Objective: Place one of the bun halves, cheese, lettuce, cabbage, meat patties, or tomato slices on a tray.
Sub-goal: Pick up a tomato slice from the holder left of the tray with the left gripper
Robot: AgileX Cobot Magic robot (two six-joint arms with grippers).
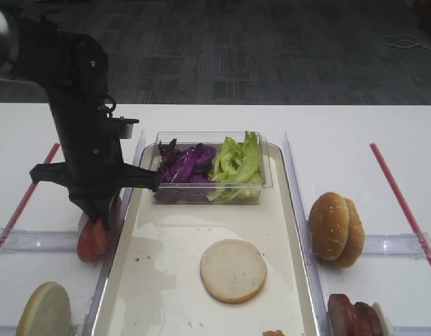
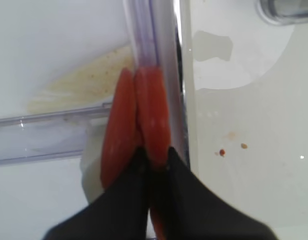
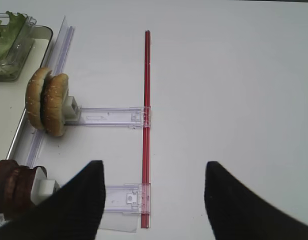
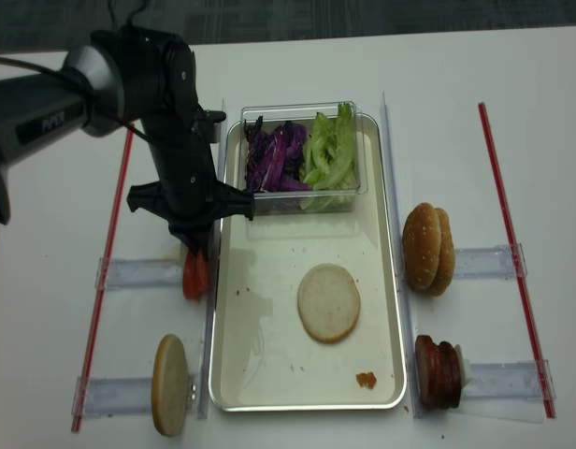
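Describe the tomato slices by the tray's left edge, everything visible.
The tomato slices are thin, bright orange-red discs standing on edge, pressed face to face, in a clear plastic holder left of the tray and outside its rim. The left tool is shut on them from above, its dark fingers pinching one slice; another leans against its left side.

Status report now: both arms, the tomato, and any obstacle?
Left gripper jaws shut on tomato slices, outside tray. Right gripper jaws open, idle. Tray rim between slices and tray floor; one bun half there.
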